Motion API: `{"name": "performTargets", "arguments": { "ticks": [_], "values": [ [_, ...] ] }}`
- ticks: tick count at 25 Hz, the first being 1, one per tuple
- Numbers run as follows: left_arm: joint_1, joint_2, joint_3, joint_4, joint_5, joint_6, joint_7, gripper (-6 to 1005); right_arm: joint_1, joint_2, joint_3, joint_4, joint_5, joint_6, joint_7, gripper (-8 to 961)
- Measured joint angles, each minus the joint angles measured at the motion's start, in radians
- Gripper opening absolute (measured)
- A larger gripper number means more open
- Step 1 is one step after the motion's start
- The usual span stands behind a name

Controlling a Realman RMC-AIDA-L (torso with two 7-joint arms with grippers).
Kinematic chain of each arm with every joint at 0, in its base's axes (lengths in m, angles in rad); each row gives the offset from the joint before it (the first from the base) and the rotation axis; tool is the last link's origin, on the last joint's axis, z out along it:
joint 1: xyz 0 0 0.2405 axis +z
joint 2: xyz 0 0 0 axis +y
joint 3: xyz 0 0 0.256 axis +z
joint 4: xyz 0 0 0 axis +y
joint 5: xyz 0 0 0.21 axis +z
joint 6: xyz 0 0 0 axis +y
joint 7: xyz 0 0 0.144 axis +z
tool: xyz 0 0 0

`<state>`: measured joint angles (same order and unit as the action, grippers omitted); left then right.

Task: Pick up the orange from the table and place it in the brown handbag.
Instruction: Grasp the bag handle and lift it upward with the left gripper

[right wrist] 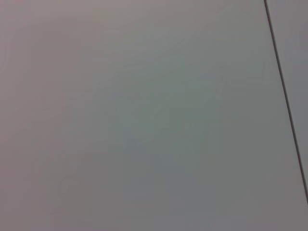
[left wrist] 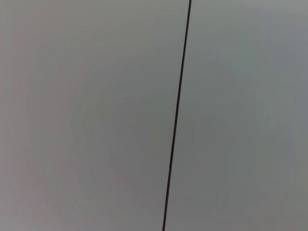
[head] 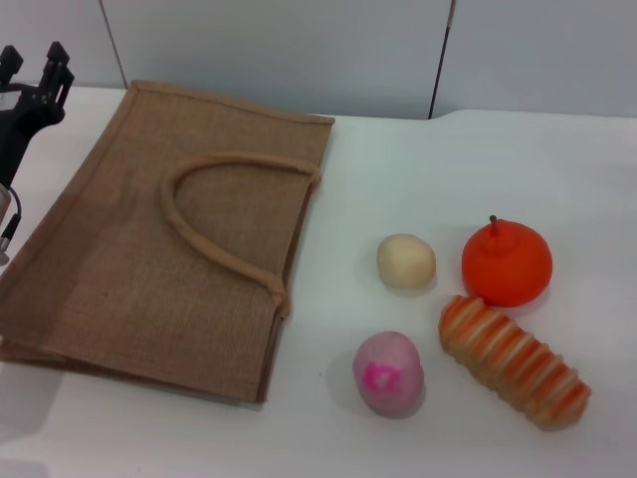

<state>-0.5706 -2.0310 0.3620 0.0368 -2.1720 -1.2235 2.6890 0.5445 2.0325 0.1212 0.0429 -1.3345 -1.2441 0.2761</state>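
Observation:
The orange [head: 507,262], round and bright with a short brown stem, sits on the white table [head: 418,169] at the right. The brown handbag [head: 169,249] lies flat on the table's left half, its rope handles on top. My left gripper [head: 35,65] is raised at the far left edge, beside the bag's far left corner, with its fingers spread and nothing between them. My right gripper is out of the head view. Both wrist views show only a plain grey wall with a dark seam.
A cream ball [head: 406,261] lies left of the orange. A pink ball [head: 388,372] lies nearer the front. A striped orange-and-cream bread [head: 514,360] lies just in front of the orange. A grey wall [head: 299,50] backs the table.

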Motion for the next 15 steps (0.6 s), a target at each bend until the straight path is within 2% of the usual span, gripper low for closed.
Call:
{"name": "performTargets", "arguments": {
  "ticks": [15],
  "values": [
    [-0.002, 0.0, 0.001, 0.0, 0.005, 0.004, -0.016, 591, 0.0, 0.0, 0.0, -0.002, 0.0, 0.0, 0.0, 802]
  ]
}}
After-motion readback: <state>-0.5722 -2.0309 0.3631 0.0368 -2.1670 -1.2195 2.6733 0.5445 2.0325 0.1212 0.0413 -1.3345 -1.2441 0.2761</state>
